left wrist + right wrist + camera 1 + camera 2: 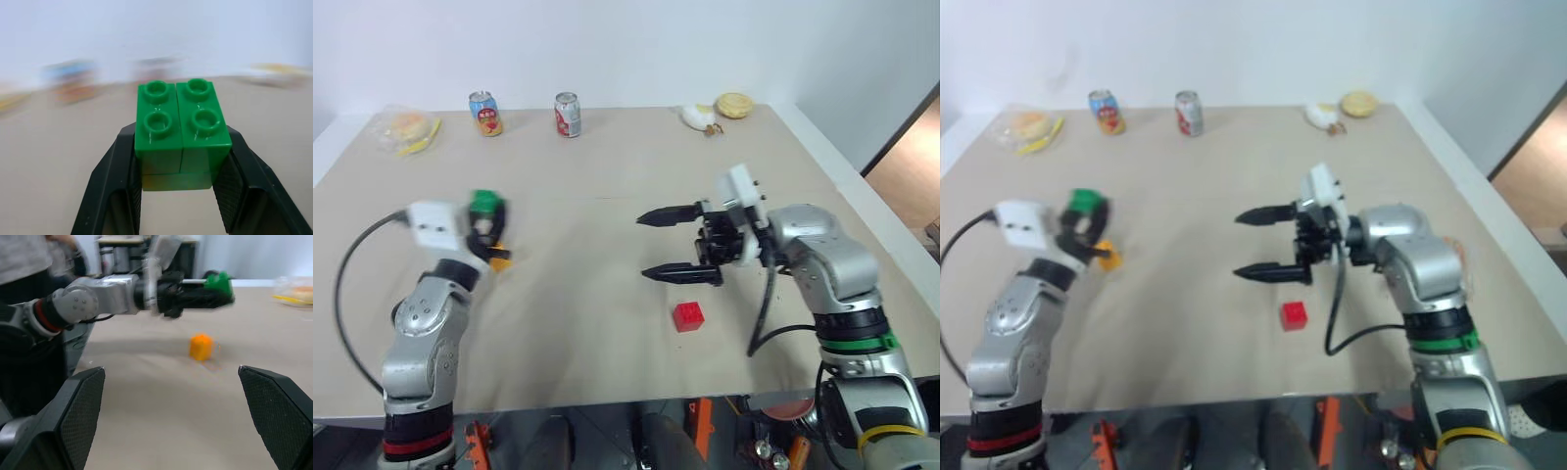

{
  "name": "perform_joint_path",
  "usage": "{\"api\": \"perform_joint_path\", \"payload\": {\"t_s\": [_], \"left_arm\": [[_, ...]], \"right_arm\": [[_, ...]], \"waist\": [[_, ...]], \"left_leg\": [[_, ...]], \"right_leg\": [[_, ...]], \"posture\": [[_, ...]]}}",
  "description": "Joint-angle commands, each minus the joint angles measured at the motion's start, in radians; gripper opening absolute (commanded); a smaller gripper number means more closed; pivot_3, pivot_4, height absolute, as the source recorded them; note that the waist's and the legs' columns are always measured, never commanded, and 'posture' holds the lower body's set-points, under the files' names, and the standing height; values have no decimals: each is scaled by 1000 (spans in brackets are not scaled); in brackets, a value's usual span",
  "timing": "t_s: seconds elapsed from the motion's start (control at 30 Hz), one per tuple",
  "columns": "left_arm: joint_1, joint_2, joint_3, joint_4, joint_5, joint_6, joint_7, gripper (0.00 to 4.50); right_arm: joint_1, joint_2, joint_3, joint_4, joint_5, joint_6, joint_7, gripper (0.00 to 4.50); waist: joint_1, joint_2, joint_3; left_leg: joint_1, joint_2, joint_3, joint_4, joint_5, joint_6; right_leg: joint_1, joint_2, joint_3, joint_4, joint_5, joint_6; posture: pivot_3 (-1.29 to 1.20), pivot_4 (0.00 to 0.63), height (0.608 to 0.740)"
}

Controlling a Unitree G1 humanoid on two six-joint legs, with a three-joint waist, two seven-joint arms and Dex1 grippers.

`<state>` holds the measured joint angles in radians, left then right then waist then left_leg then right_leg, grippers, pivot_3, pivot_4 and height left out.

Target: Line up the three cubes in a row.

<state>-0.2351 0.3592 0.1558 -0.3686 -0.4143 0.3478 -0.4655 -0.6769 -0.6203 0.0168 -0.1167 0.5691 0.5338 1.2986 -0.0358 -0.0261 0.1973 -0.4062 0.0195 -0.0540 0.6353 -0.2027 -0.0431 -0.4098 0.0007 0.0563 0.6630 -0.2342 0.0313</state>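
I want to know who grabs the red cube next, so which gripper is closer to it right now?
Right. The open right gripper hovers just above and behind the red cube. The left gripper is far across the table, shut on the green cube.

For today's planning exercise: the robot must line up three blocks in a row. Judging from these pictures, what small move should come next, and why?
Probably lower the left gripper and set the green block on the table beside the yellow block. The green block is clamped and held up in the air, the yellow one lies just below it, and the red block sits apart near the open right gripper.
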Motion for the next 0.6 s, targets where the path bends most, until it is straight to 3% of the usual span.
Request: {"api": "perform_joint_path", "payload": {"t_s": [0.03, 0.13, 0.27, 0.6], "left_arm": [[-21, 127, -104, 33, -86, -12, -345, 1349], [-68, 196, -192, 116, -74, -51, -533, 1349], [-133, 214, -262, 231, -54, -99, -685, 1349], [-188, 167, -384, 363, 12, -151, -822, 1349]], "right_arm": [[65, -73, -73, -102, 26, 32, -45, 4500], [130, -110, -108, -157, 30, 42, -94, 4500], [204, -133, -150, -256, 63, 79, -166, 4500], [350, -191, -215, -405, 141, 145, -257, 4500]], "waist": [[-7, 0, 0], [-11, 1, 0], [-10, 2, 1], [-9, 2, 2]], "left_leg": [[0, 0, 0, 0, 0, 0], [1, 2, 0, -2, -1, 0], [0, 4, 0, -3, -1, 1], [-1, 5, 0, -2, -1, 1]], "right_leg": [[0, 0, 0, 0, -1, 0], [-1, 2, -1, 0, -2, -2], [-2, 5, 0, 1, -3, -3], [-2, 6, 0, 1, -3, -3]], "posture": [[0, 150, 740], [0, 150, 740], [0, 150, 740], [0, 150, 740]]}}
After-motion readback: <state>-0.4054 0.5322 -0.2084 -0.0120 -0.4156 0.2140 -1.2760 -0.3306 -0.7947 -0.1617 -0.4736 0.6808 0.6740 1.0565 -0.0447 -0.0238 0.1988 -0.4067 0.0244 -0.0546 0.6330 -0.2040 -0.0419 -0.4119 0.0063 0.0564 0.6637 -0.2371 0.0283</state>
